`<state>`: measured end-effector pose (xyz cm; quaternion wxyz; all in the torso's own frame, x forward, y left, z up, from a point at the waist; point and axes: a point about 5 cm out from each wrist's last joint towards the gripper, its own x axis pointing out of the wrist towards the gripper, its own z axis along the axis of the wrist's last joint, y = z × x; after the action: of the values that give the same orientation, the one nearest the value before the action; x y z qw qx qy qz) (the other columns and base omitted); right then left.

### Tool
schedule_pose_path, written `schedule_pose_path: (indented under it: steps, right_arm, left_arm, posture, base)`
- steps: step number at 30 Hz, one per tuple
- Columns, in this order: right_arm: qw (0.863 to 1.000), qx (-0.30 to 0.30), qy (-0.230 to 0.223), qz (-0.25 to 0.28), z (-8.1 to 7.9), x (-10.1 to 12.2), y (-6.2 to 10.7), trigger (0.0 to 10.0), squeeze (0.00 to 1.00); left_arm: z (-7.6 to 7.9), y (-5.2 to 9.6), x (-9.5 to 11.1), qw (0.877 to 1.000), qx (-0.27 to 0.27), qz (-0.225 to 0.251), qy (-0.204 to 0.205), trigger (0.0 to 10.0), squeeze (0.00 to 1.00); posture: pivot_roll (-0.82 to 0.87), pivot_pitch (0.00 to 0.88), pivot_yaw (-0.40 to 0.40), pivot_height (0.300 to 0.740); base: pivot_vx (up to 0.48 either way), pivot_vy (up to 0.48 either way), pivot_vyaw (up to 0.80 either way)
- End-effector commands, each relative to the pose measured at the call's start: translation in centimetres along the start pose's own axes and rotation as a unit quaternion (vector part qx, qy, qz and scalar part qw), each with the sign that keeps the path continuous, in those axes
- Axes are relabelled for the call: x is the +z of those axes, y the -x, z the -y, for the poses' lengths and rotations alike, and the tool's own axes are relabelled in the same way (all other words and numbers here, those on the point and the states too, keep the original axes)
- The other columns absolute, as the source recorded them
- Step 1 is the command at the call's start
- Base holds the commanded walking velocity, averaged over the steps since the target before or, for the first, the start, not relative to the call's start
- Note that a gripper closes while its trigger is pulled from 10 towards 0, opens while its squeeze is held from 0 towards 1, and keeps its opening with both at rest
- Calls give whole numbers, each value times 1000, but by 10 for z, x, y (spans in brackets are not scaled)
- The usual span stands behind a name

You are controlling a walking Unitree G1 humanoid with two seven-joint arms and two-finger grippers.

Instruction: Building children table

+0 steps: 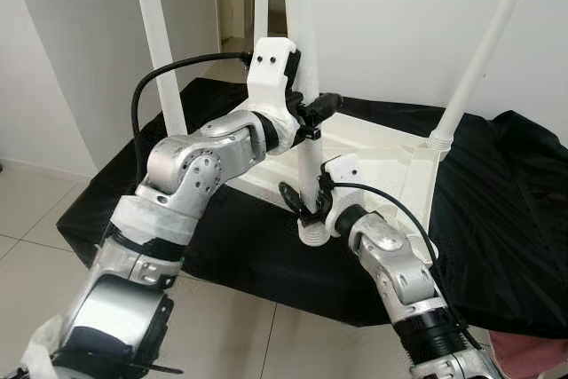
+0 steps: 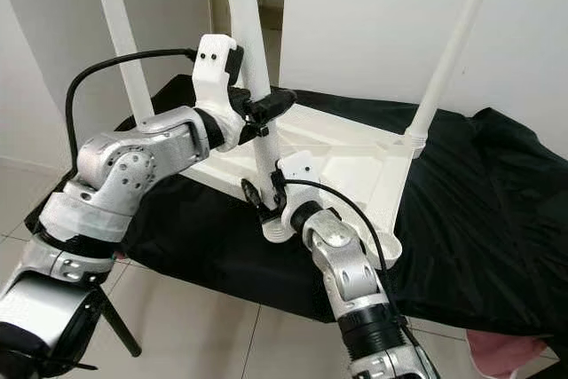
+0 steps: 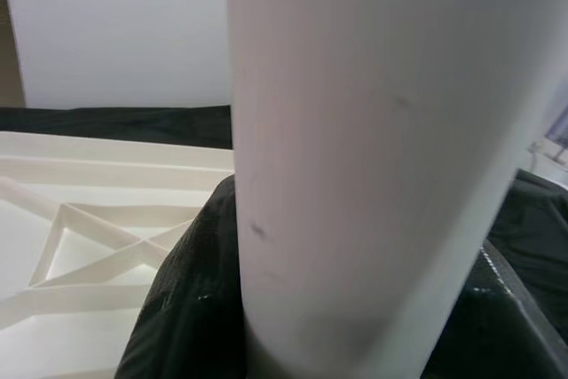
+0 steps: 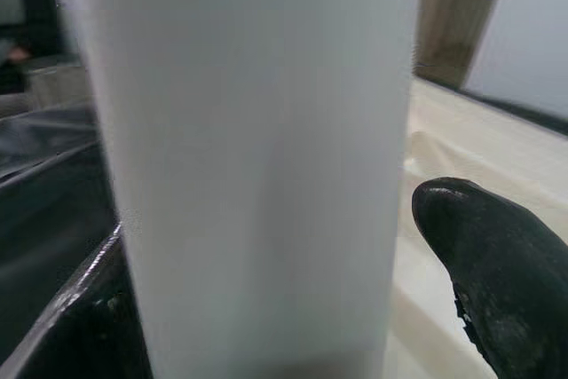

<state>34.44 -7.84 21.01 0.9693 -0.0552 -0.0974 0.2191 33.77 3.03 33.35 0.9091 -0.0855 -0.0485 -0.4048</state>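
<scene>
Black cloth [image 1: 497, 219] over a low surface, white upturned tabletop [image 1: 373, 161] lying on it, near white leg [image 1: 306, 113] held in the air, left gripper [image 1: 311, 113] fingers clasping the leg higher up, right gripper [image 1: 306, 201] fingers open around its lower end.

My silver arms and black left pincer [image 1: 312, 116] and right pincer [image 1: 302, 204] against the white children's table [image 2: 355, 153], its white legs [image 2: 257, 86] raised over a black cloth [image 1: 497, 219]; pale floor tiles [image 1: 27, 210] beneath.

Black cloth [image 1: 515, 219] over tiled floor [image 1: 248, 343], white wall [image 1: 390, 15] behind.
</scene>
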Motion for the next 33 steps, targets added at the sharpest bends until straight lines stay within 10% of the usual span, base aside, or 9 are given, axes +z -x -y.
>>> schedule_pose_path:
  steps: [1, 24, 25, 26, 30, 31, 33]
  right_arm:
    - [999, -34, 11, 9, 1, 2, -3, 10000, 0]
    - [988, -153, 5, 1, 1, -7, -9, 10000, 0]
    - [988, -151, 9, 0, -1, -7, -9, 8353, 0]
    - [989, -149, 9, -2, -2, -8, -9, 3922, 0]
    - [989, -148, 0, -4, -3, -10, -10, 2941, 0]
    - [989, -148, -2, -4, -3, -10, -10, 0, 0]
    - [989, -149, -2, -5, -3, -10, -10, 0, 0]
  left_arm:
    - [10, -6, 15, 999, -11, 30, -12, 10000, 0]
    - [21, -25, 10, 997, 8, 30, -75, 10000, 0]
    - [21, -26, 9, 997, 8, 30, -75, 10000, 0]
    - [22, -27, 9, 997, 7, 30, -76, 10000, 0]
    - [22, -28, 8, 997, 7, 32, -77, 10000, 0]
    - [23, -28, 8, 996, 6, 32, -77, 10000, 0]
    - [23, -29, 8, 996, 5, 32, -78, 10000, 0]
  posture:
    - [22, 79, -7, 740]
    - [18, 76, 3, 740]
    - [19, 77, 1, 740]
    - [18, 76, 1, 740]
    - [18, 75, 1, 740]
    - [18, 75, 0, 740]
    - [18, 75, 0, 740]
  base:
    - [0, 0, 0]
    - [0, 0, 0]
    - [0, 0, 0]
    - [0, 0, 0]
    - [0, 0, 0]
    - [0, 0, 0]
    - [0, 0, 0]
